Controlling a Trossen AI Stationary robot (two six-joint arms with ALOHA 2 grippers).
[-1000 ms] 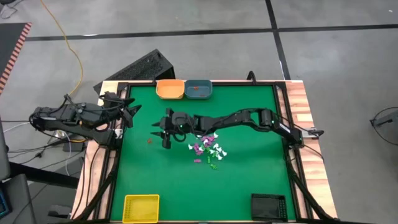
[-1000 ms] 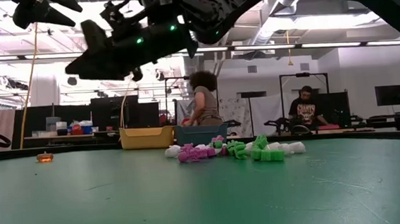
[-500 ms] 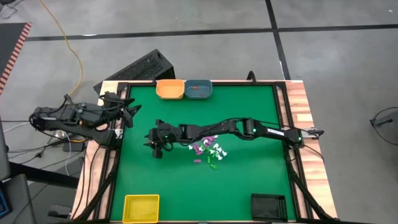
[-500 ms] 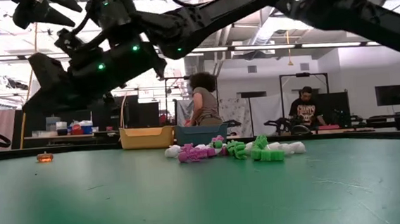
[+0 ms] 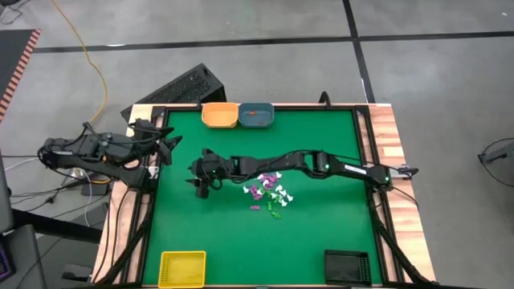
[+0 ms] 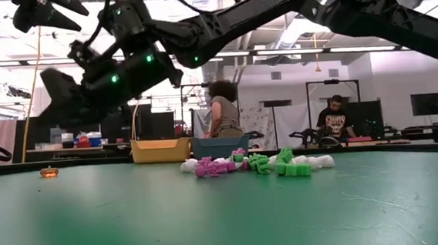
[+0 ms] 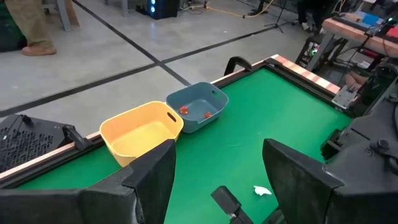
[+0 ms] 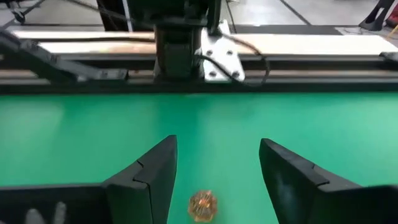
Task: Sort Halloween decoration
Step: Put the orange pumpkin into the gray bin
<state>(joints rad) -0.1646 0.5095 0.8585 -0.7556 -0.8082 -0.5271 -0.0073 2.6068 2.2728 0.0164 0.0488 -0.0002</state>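
Right end effector (image 5: 195, 181) open and empty over bare green table (image 5: 321, 233), an orange trinket (image 8: 201, 204) lying between its fingers. Trinket pile (image 5: 270, 193) near centre. Blue tray (image 7: 198, 112) at far edge with two orange-red pieces; orange tray (image 7: 140, 132) beside. Left end effector (image 5: 167, 148) at left edge, open, empty.

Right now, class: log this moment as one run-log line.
right end effector: open, above orange trinket | left end effector: open, parked at table's left edge | pile: unsorted
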